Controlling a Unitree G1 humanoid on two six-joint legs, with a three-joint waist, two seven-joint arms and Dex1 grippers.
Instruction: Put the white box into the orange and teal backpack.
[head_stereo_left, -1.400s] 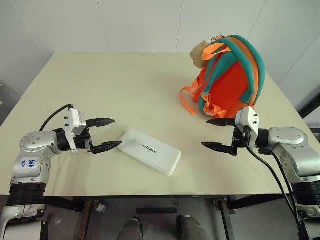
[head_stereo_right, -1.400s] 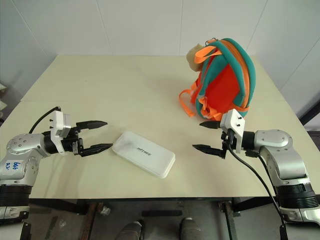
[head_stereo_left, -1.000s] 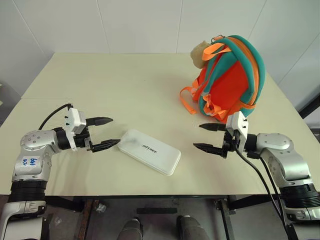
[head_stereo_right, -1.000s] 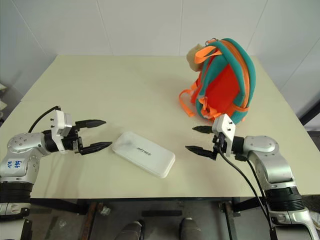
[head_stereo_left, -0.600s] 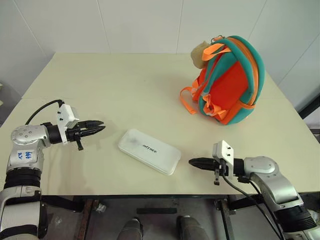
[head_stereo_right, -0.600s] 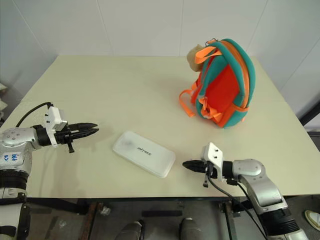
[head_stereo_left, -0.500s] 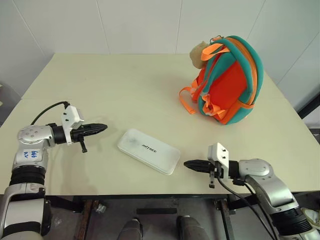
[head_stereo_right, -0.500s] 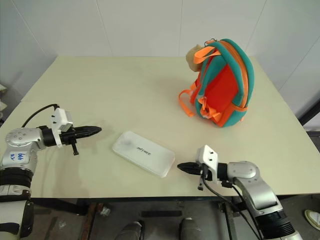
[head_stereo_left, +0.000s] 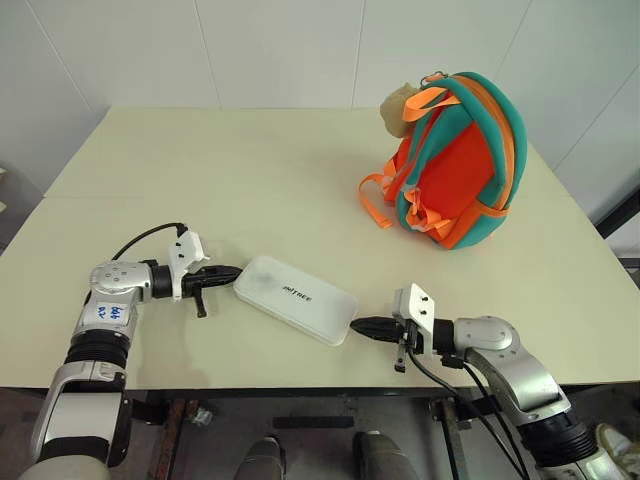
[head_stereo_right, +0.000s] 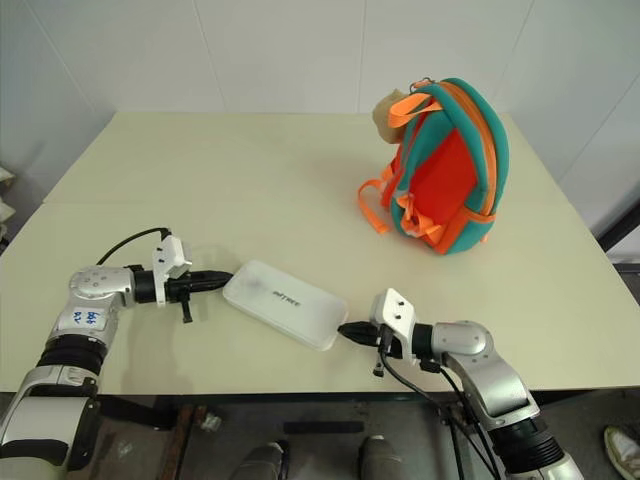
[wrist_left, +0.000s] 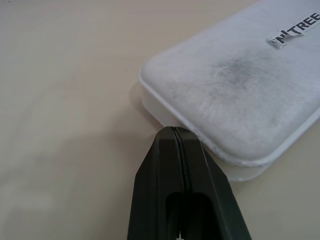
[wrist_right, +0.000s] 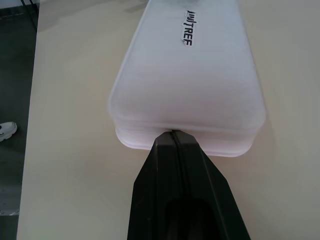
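Table (head_stereo_left: 250, 170): broad pale cream top, carrying all items.

Orange and teal backpack (head_stereo_left: 455, 160): stands upright at the far right of the table, well apart from both sets of jaws and beyond the right arm. Tan plush toy (head_stereo_left: 398, 105) sits at its upper edge; orange straps (head_stereo_left: 378, 205) trail onto the table. Cannot tell whether any opening is unzipped.

White box (head_stereo_left: 296, 299): lies flat on the table, directly between the two sets of jaws, long axis running from one arm to the other. Dark lettering faces up.

Left gripper (head_stereo_left: 228, 272): jaws pressed together, nothing between them; the closed tip meets one short end of the box at its lower edge, as the left wrist view shows.

Right gripper (head_stereo_left: 363, 325): jaws likewise pressed together and empty; the closed tip sits against the opposite short end, at the seam between lid and base in the right wrist view.

Step in hand, by judgement: nudging the box at both ends with two closed tips, to straighten it on the table. Box not yet off the table.

Next move calls for: even inward pressure from both arms, then opening both sets of jaws with the box still on the table. Contact is narrow, so any mismatch could let the box pivot or slip out.
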